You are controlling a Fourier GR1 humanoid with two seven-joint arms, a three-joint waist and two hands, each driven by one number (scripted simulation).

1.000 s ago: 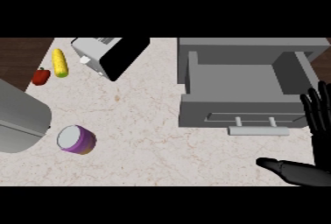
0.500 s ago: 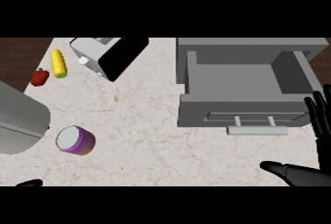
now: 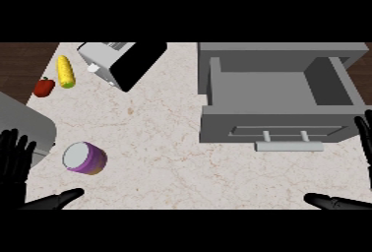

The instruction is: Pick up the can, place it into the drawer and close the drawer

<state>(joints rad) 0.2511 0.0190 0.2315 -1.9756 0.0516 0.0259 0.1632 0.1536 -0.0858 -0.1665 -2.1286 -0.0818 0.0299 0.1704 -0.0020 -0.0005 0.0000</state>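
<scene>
The can (image 3: 84,158) is purple with a pale top and stands on the counter at the lower left. My left hand (image 3: 15,165) shows at the left edge just beside it, fingers straight and thumb out below, not touching it. The grey drawer (image 3: 280,101) stands pulled out at the upper right, nothing inside, its handle (image 3: 288,145) facing me. My right hand (image 3: 363,157) is at the right edge below the drawer's front, fingers straight, thumb stretched along the bottom.
A toaster (image 3: 116,59) sits at the top left with a corn cob (image 3: 65,71) and a red pepper (image 3: 44,87) beside it. A grey rounded object (image 3: 22,128) lies at the left edge above my left hand.
My left hand has risen into view at the lower left beside the can. My right hand has slid further toward the right edge.
</scene>
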